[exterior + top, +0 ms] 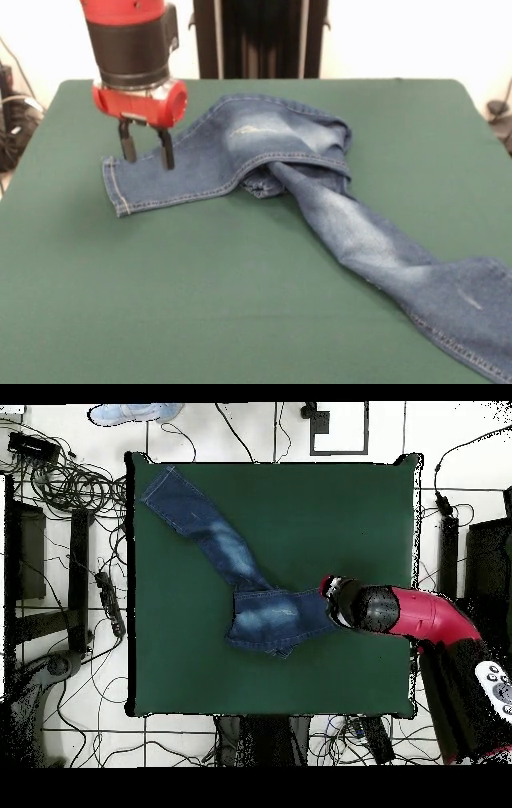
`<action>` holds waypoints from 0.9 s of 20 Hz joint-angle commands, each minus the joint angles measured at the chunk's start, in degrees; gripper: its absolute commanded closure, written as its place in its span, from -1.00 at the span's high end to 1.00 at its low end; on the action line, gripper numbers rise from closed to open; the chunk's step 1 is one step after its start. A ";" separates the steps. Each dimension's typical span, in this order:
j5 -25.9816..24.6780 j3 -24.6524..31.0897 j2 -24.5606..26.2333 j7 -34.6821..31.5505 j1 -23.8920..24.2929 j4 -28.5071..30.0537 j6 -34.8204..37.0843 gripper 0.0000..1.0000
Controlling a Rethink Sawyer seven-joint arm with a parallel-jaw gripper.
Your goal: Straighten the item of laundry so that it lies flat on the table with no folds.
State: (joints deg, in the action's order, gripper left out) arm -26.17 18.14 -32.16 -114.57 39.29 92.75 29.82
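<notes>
Jeans lie mid-bench, bunched and folded at the waist, one leg stretching out to a bench corner. Hand sits over the other leg's hem, fingers spread, nothing pinched

- The jeans are small, dark blue denim with pale faded patches and tan stitching.
- One leg lies flat right under my fingers, its hem just beside them.
- The waist end is bunched and folded over, off to the side of my fingers.
- The other leg runs long and twisted, well away from me.
- The table is wide, covered in dark green cloth.
</notes>
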 commanded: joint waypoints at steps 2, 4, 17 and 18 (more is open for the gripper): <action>-4.44 3.08 11.49 4.22 -0.68 -2.51 -4.50 1.00; -4.98 3.44 13.35 4.74 -0.50 -4.24 -4.58 1.00; -7.34 5.60 22.84 6.92 0.43 -13.24 -5.80 1.00; -7.72 5.81 22.87 7.13 0.50 -13.25 -6.09 1.00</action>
State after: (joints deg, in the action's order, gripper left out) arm -29.05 19.40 -23.24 -114.58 40.30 86.93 32.15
